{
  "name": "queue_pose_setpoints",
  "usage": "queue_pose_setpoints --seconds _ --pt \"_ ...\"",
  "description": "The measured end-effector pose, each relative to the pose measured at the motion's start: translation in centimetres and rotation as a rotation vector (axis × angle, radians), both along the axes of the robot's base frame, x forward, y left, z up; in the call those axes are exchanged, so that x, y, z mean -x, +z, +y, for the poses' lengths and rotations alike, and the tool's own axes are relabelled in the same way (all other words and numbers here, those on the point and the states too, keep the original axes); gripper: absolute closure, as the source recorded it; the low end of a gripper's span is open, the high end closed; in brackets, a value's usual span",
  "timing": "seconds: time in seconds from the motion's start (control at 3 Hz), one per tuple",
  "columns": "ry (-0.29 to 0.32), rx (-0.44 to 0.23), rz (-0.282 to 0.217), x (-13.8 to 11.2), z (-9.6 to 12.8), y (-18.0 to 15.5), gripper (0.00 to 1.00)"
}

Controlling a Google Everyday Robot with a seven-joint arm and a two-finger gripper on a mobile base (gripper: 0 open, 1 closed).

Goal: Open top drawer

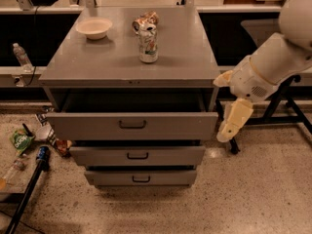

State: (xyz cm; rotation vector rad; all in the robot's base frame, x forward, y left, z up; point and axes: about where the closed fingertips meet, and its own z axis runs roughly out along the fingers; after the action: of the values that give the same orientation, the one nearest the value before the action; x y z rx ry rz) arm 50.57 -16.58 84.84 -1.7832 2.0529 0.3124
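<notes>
The top drawer is the widest grey drawer of the cabinet. It stands pulled out, with a dark gap behind its front panel, and its small dark handle is centred. My gripper hangs down on the cream arm just beyond the drawer's right end, at the height of the front panel. It is apart from the handle and holds nothing that I can see.
Two narrower drawers, middle and bottom, sit below and are slightly out. On the cabinet top are a white bowl, an upright can and a crumpled can. Litter and a pole lie left; black stand legs are right.
</notes>
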Motion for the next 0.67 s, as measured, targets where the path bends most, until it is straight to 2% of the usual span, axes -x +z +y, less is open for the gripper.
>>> queue_pose_setpoints --seconds 0.33,0.67 --pt "0.116 -0.013 -0.035 -1.6 2.5 -4.2 0.0" --pt "0.197 -0.003 -0.06 -3.3 4.1 -7.6 0.0"
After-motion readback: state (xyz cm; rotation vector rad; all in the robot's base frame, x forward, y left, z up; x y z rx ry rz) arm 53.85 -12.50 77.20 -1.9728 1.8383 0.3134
